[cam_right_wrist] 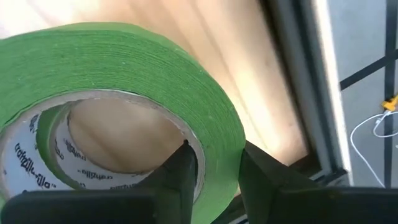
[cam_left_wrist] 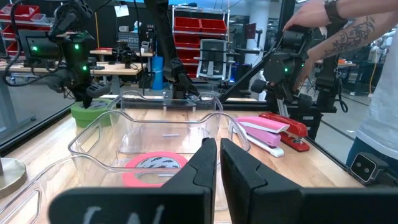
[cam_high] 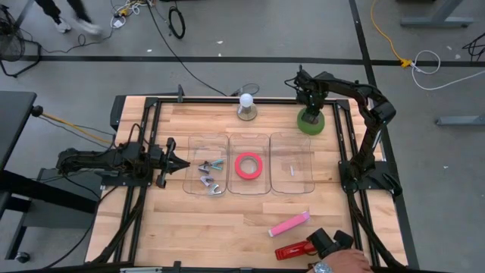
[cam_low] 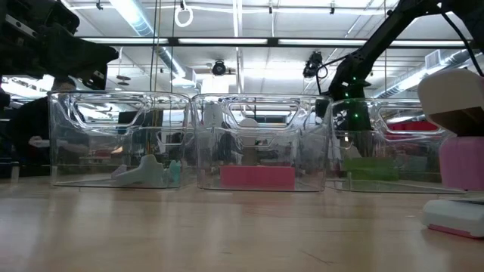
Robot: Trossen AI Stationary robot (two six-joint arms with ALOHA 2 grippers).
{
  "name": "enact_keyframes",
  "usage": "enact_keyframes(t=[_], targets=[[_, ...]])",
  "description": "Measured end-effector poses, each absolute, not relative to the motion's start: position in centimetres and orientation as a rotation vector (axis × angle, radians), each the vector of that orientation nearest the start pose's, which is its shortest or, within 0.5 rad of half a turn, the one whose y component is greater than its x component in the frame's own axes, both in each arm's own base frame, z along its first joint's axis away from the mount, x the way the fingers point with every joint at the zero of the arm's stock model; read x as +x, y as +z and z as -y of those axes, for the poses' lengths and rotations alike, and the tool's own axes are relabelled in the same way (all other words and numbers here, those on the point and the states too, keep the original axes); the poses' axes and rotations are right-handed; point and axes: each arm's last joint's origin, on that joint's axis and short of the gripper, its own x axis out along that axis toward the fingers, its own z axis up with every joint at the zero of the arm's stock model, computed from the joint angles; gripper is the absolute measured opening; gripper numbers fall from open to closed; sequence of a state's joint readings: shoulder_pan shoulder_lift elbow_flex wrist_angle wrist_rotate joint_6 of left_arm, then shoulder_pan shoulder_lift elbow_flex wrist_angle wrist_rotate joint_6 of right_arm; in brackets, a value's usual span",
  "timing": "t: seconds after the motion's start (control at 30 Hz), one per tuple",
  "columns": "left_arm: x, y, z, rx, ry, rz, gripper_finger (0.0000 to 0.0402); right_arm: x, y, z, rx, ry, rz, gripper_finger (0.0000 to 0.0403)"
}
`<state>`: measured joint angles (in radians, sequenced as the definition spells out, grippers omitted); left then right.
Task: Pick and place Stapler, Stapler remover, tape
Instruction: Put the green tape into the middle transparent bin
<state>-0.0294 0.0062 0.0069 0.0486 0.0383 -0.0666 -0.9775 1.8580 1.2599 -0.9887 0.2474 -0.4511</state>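
Note:
Two wide rolls of green tape [cam_high: 311, 123] lie stacked on the wooden table near its far right corner, and my right gripper [cam_high: 308, 112] comes down on the upper one from above, shut on its wall. My left gripper [cam_high: 180, 163] waits shut at the table's left, level, pointing at the clear bins. A pink stapler [cam_high: 289, 224] and a red stapler [cam_high: 292, 252] lie near the front edge. Stapler removers [cam_high: 210, 176] lie in the left bin. My right gripper [cam_right_wrist: 214, 155] has one finger [cam_right_wrist: 185, 163] inside the tape's ring and the other [cam_right_wrist: 256, 167] outside, with the roll's green wall [cam_right_wrist: 219, 144] between them. The fingers point steeply down from above. The roll lies flat, its lower face on the other roll.
Three clear bins [cam_high: 290, 182] stand in a row mid-table; the middle one holds a red tape ring [cam_high: 248, 165]. A white ball on a round grey base [cam_high: 246, 106] stands at the far edge. A person's hand [cam_high: 347, 262] with a black tool is beside the red stapler.

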Motion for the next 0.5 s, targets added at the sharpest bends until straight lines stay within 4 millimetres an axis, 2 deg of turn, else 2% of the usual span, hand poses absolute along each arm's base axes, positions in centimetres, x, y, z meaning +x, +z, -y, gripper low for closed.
enact_keyframes(t=[0.3,0.5], targets=[[9.7,17.0,0.4,-0.066,-0.069,0.047,0.0025,18.4,19.6,28.6,0.259,-0.584,-1.680,0.0099],[9.7,17.0,0.4,-0.066,-0.069,0.047,0.0025,18.8,21.8,29.2,0.251,-0.610,-1.652,0.0099]])
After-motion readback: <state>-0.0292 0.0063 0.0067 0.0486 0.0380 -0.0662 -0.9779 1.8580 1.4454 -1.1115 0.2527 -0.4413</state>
